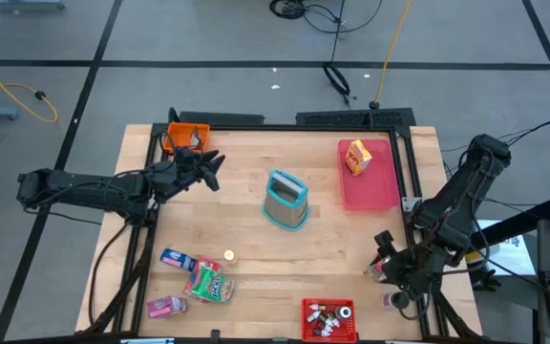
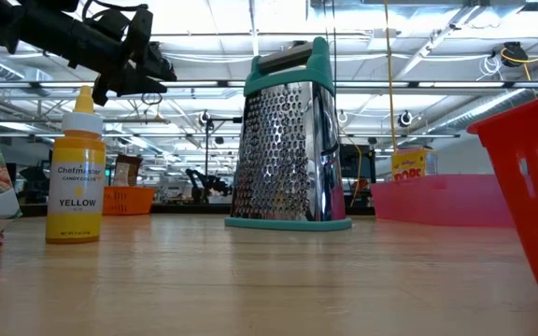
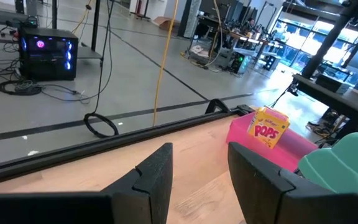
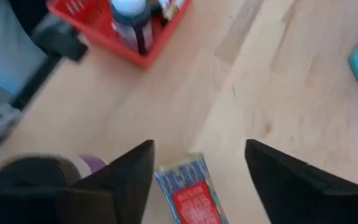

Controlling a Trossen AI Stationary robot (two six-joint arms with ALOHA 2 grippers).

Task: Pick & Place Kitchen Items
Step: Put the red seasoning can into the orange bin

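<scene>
Blue packet (image 1: 177, 258), green packet (image 1: 209, 284) and pink packet (image 1: 166, 307) lie flat near the tabletop's front-left. Yellow colouring bottle (image 2: 75, 168) stands upright. Small bottles (image 1: 328, 318) fill the red bin.

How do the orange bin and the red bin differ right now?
The orange bin sits at the table's far left corner, next to the left claw; the red bin sits at the near edge, right of centre. The red bin holds small bottles; the orange bin's contents can't be made out. Both are small open bins resting on the wood.
</scene>
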